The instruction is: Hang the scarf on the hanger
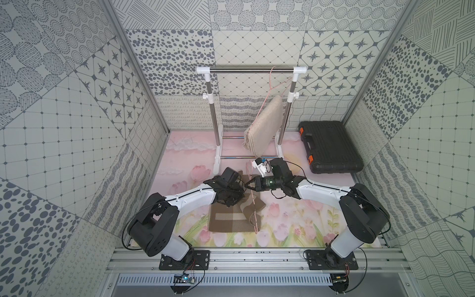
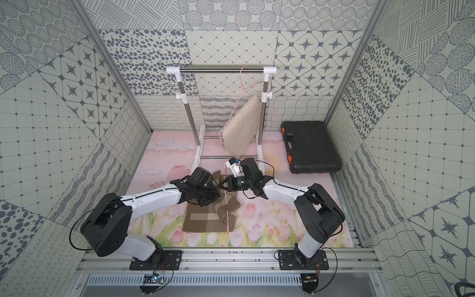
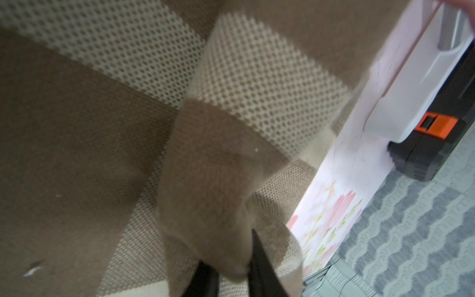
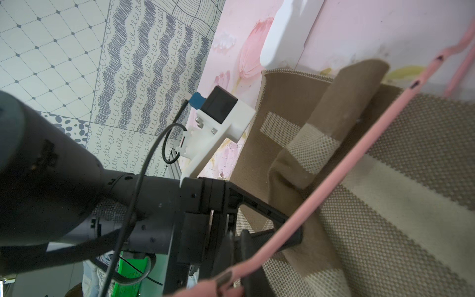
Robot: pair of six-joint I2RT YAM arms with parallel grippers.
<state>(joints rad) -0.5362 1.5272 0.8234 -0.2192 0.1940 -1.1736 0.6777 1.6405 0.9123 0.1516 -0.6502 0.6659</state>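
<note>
Setting: Patterned grey-and-white panels walled in a counter [image 1: 295, 221] covered by a pink floral mat.
Scarf: the brown checked scarf [image 1: 226, 218] lay flat by the middle of the counter's near edge, with one fold raised off the rest.
Hanger: the pink hanger [image 4: 359, 159] slanted across the scarf's right part, just above the cloth.
Left pincer: the left pincer [image 3: 231, 270] was pressed together on the raised fold, knit bunched between its tips.
Right pincer: the right pincer [image 4: 236, 259] was clamped on the hanger's thin pink bar.
Far edge: a rack [image 1: 252, 69] stood there. A second pink hanger hung from its rail, carrying a beige scarf [image 1: 264, 126]. A black case [image 1: 331, 146] sat in the far right corner.
Step in hand: probably drawing the pinched fold over the hanger's bar.
Doing it well: the right arm should hold the hanger steady. The fold should rise enough to clear the bar before it crosses, then be drawn until both halves hang about even. Pinching every layer matters, since loose knit looks liable to slip or trail.
Writing: none could be read. The case showed orange latches, but no legible brand.
</note>
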